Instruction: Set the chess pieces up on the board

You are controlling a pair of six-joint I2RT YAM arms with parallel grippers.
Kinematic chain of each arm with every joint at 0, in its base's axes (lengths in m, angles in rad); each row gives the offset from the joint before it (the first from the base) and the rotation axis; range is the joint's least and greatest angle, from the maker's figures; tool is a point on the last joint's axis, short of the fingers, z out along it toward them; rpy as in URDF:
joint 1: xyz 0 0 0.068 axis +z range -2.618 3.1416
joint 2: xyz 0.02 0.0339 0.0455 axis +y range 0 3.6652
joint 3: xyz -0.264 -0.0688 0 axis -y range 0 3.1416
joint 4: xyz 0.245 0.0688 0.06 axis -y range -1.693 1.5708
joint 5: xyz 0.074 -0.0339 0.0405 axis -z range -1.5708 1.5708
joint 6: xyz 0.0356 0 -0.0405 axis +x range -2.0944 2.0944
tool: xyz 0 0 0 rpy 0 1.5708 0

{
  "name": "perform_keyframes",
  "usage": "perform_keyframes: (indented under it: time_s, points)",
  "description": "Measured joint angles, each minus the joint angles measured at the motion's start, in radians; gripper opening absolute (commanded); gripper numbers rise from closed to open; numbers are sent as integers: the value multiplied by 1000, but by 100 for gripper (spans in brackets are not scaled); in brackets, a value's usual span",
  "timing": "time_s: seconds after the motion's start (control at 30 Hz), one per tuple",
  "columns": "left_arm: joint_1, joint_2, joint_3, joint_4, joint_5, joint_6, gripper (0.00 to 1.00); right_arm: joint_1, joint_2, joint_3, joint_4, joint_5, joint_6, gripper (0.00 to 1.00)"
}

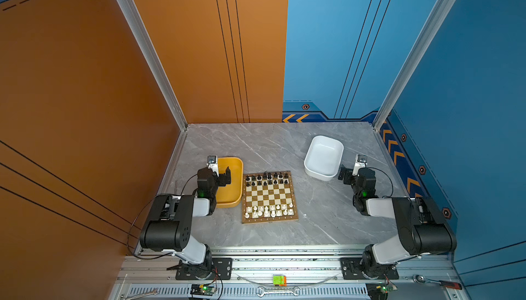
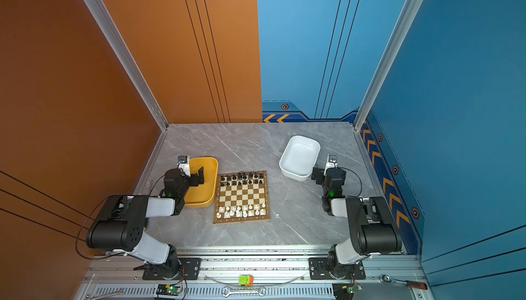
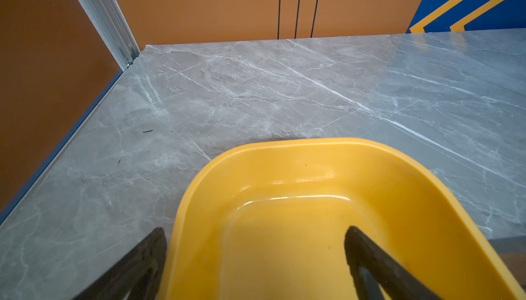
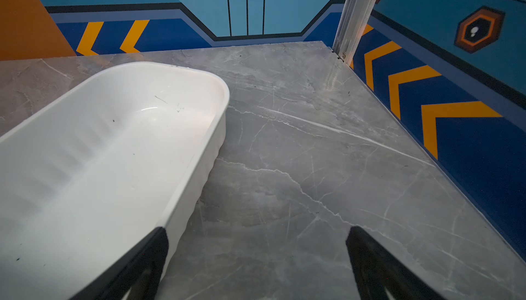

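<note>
The board (image 1: 270, 221) (image 2: 242, 220) lies flat in the middle of the grey table in both top views. Black chess pieces (image 1: 266, 179) (image 2: 242, 179) fill its two far rows and white chess pieces (image 1: 269, 211) (image 2: 242, 211) stand along its two near rows. My left gripper (image 1: 221, 172) (image 2: 195, 173) (image 3: 256, 234) hangs open over the yellow tub, left of the board, with nothing between its fingers. To the right of the board, my right gripper (image 1: 345, 172) (image 2: 318, 173) (image 4: 256, 236) is open and empty beside the white tub's near corner.
The yellow tub (image 1: 236, 199) (image 2: 211, 190) (image 3: 313, 142) sits against the board's left edge and looks empty. The white tub (image 1: 318, 174) (image 2: 296, 175) (image 4: 170, 66), also empty, stands at the back right. Wrenches (image 1: 277, 292) and a green-orange block (image 1: 279, 280) lie on the front rail.
</note>
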Motion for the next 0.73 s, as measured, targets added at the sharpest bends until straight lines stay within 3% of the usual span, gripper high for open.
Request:
perform_keyframes:
  time_s: [0.73]
  points:
    - [0,0,0,3,0,0,98,-20,0,0,0,-49,1,100]
